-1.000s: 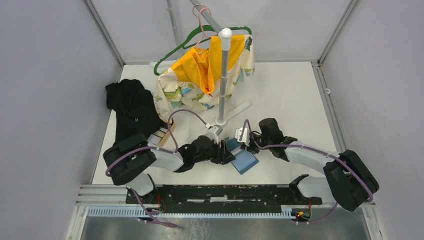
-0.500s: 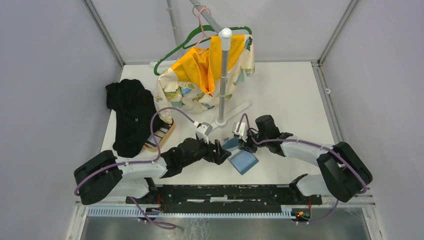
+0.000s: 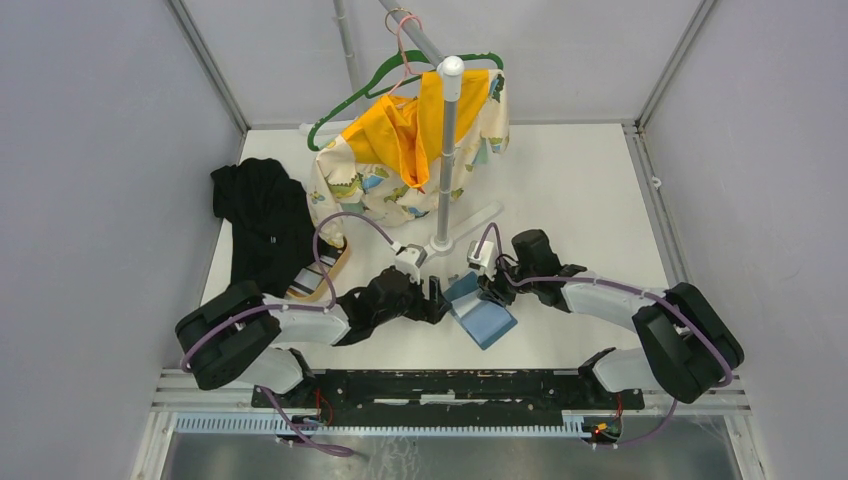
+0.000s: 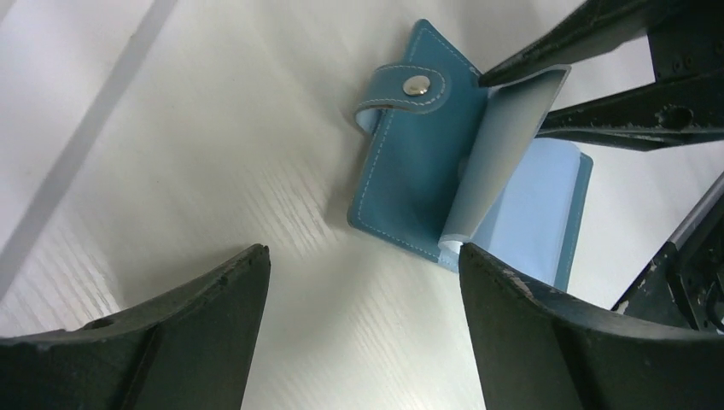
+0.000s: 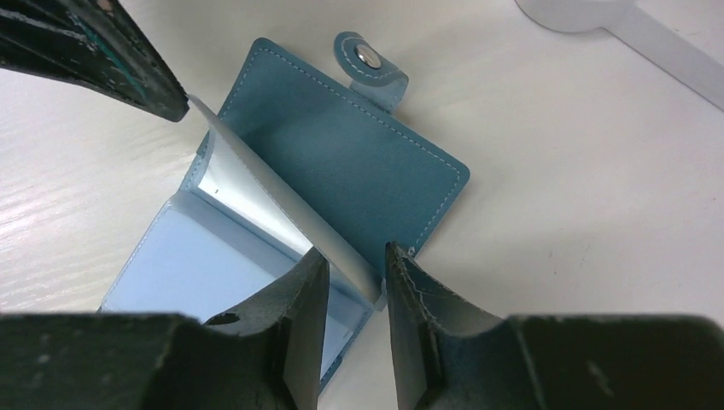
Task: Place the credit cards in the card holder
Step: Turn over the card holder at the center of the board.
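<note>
The teal card holder (image 3: 486, 320) lies open on the white table, snap tab (image 4: 416, 84) outward and pale blue inside (image 5: 205, 265) showing. One pale leaf (image 5: 256, 196) stands up from it. My right gripper (image 5: 357, 254) is part open, with the near end of that leaf between its fingers. My left gripper (image 4: 363, 256) is wide open and empty just left of the holder, its right fingertip (image 4: 471, 256) at the leaf's other end. The credit cards (image 3: 316, 272), dark and light stripes, lie in a tan tray (image 3: 343, 262) behind my left arm.
A rack pole (image 3: 446, 160) on a white foot (image 3: 440, 245) stands just behind the holder, hung with yellow and printed clothes (image 3: 400, 150) and a green hanger (image 3: 345, 105). A black cloth (image 3: 262, 225) lies at the left. Grey walls close in the sides.
My left gripper has backed a little left off the holder and opened wide; its arm swung aside, uncovering the tray of cards. The right gripper has turned slightly and keeps the leaf between its fingers.
</note>
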Controlling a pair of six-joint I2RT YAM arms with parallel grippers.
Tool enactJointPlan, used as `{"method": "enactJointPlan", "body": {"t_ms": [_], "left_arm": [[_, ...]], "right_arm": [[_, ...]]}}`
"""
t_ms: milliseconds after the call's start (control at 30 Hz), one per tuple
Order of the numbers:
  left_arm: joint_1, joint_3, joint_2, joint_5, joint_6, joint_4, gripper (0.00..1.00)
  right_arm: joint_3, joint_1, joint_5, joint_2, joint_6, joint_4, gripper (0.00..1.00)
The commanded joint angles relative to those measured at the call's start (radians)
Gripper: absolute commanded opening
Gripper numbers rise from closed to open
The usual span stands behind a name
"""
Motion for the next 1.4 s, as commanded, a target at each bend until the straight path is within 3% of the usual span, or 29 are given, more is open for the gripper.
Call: {"method": "enactJointPlan", "body": {"t_ms": [0, 300, 500, 667, 867, 967, 1167, 1367], "left_arm": [[0.034, 0.046, 0.040, 0.081, 0.065, 0.062, 0.86], [0.033, 0.093, 0.149, 0.164, 0.050, 0.117, 0.85], [0.033, 0.146, 0.211, 0.134, 0.053, 0.075, 0.70], [0.034, 0.152, 0.232, 0.133, 0.039, 0.082, 0.51], [0.033, 0.130, 0.233, 0.160, -0.011, 0.144, 0.17], [0.032, 0.096, 0.223, 0.162, -0.053, 0.200, 0.04], [-0.018, 0.016, 0.157, 0.058, -0.126, 0.268, 0.02], [-0.134, -0.029, 0.098, -0.166, -0.203, 0.267, 0.02]], "right_arm": [[0.038, -0.005, 0.018, 0.011, 0.037, 0.022, 0.35], [0.041, -0.010, 0.032, 0.017, 0.067, 0.025, 0.36], [0.045, -0.026, 0.010, 0.008, 0.067, 0.017, 0.36], [0.050, -0.037, -0.003, 0.009, 0.065, 0.010, 0.36], [0.063, -0.047, -0.021, 0.004, 0.053, -0.012, 0.39], [0.073, -0.064, -0.038, -0.015, 0.038, -0.030, 0.43], [0.108, -0.116, -0.121, -0.100, -0.051, -0.126, 0.58], [0.099, -0.119, -0.259, -0.194, -0.238, -0.225, 0.59]]}}
